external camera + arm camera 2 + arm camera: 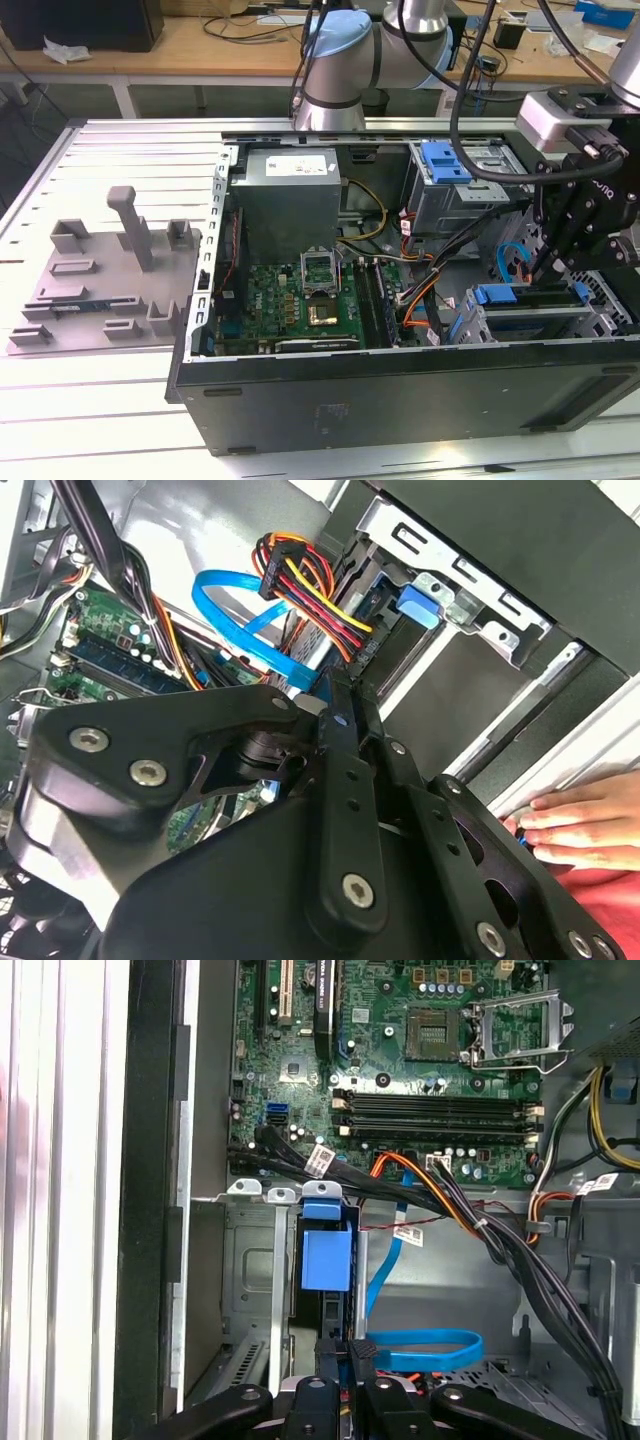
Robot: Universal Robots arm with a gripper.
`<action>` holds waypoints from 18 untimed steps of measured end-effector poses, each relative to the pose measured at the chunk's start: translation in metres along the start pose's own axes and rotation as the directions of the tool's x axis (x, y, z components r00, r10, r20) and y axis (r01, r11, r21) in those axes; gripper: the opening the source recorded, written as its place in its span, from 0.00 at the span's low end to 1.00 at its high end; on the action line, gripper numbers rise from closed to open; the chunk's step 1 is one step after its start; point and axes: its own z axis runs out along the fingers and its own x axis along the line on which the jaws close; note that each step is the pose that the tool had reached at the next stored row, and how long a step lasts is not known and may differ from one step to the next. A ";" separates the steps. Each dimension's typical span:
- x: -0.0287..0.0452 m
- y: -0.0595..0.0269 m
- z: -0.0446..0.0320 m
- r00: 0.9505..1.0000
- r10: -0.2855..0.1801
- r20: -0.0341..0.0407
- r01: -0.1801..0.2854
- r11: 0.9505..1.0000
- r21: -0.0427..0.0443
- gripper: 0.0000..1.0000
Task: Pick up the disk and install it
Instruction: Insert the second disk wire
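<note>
Gripper (pixel 349 1348) jaws are narrow, apparently pinched on the upper edge of the disk (pixel 331 1312), which stands on edge in the drive cage (pixel 250 1260) beside the case wall. I'd expect the disk to be rigid, fairly heavy and shock-sensitive, so hold its edges or blue rail, not the label. Motherboard (pixel 400 1050) lies beyond.

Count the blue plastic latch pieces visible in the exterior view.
3. One blue latch sits atop the upper drive cage beside the power supply; two more lie on the lower cage, one at each end. Cables and the gripper may hide more.
</note>
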 end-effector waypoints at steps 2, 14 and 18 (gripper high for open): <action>0.0000 0.0000 0.0007 1.000 0.000 0.000 0.000 1.000 0.000 0.16; -0.0001 -0.0014 0.0038 1.000 0.000 0.000 0.000 1.000 0.000 0.16; -0.0001 -0.0017 0.0044 1.000 0.000 0.000 0.000 1.000 0.000 0.16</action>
